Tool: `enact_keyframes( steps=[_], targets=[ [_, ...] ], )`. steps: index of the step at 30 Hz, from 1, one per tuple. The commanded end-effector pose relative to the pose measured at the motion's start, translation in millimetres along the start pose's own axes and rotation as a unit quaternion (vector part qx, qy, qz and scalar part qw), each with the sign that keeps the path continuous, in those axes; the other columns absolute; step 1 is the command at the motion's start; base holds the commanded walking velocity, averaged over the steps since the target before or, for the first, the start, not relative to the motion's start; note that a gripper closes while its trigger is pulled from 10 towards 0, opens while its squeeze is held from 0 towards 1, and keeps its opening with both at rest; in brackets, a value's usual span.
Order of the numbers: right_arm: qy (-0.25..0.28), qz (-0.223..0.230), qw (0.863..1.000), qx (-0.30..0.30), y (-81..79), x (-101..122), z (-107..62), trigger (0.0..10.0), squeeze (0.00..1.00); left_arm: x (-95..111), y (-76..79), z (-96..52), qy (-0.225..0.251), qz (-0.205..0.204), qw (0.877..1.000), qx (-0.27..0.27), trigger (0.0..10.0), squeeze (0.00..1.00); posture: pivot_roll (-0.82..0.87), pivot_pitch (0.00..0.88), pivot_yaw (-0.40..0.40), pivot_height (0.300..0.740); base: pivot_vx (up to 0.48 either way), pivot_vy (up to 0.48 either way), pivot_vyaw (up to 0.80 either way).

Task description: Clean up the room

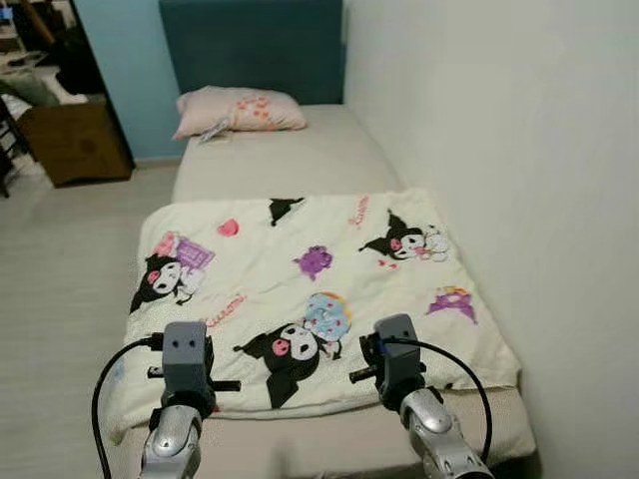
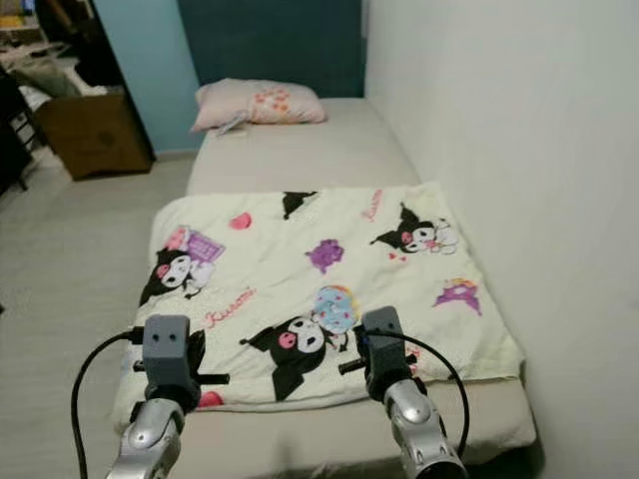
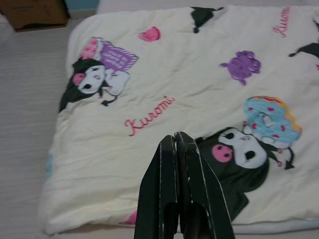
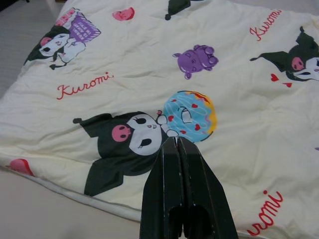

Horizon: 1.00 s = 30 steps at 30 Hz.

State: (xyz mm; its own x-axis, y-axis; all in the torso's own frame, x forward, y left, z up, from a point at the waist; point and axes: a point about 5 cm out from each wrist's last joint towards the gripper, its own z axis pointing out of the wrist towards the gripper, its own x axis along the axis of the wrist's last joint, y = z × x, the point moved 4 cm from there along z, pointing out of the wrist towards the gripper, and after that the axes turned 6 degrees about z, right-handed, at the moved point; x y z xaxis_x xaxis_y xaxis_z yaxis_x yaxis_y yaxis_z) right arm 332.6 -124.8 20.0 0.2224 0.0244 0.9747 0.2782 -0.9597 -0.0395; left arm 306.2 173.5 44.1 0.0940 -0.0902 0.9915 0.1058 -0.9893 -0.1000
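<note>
Left gripper (image 3: 174,144) and right gripper (image 4: 177,147) pinched tight, empty — above Kuromi blanket (image 1: 300,289). Open both first, then grab near edge corners — pull flat.

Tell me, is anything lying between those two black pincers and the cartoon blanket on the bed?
Nothing visible. The left pincer and right pincer, both shut, hover well above the blanket near its front edge, with bare printed fabric below them.
</note>
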Motion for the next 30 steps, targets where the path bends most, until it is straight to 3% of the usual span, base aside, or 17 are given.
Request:
enact_keyframes(
  steps=[1,11,15,19,30],
  targets=[
    [-0.013,0.001,1.0,0.0,0.2,-8.0,-3.2,10.0,0.0,-4.0,-3.5,-2.7,-0.005,0.011,1.0,0.006,10.0,0.0,-0.03,0.074,0.016,0.74,0.0,0.0,0.0],
    [-0.014,-0.001,1.0,0.003,-0.8,-9.3,-3.8,10.0,0.0,-6.4,-0.6,-4.3,-0.013,0.019,1.0,0.004,10.0,0.0,-0.03,0.081,0.016,0.74,0.0,0.0,0.0],
    [-0.014,-0.002,1.0,0.004,-1.2,-9.1,-3.7,10.0,0.0,-7.0,-0.6,-4.6,-0.014,0.023,1.0,0.007,10.0,0.0,-0.03,0.084,0.014,0.74,0.0,-0.48,0.0],
    [-0.014,-0.004,1.0,0.006,-1.5,-8.7,-3.5,10.0,0.0,-8.7,-0.6,-5.2,-0.016,-0.009,1.0,0.013,10.0,0.0,-0.03,0.084,0.014,0.74,0.0,0.0,0.0],
    [-0.015,-0.01,1.0,0.015,-2.3,-5.3,-0.7,10.0,0.0,-11.5,-0.7,-7.7,-0.025,-0.009,0.999,0.022,10.0,0.0,-0.03,0.089,0.004,0.74,0.0,0.0,0.0]
  ],
)
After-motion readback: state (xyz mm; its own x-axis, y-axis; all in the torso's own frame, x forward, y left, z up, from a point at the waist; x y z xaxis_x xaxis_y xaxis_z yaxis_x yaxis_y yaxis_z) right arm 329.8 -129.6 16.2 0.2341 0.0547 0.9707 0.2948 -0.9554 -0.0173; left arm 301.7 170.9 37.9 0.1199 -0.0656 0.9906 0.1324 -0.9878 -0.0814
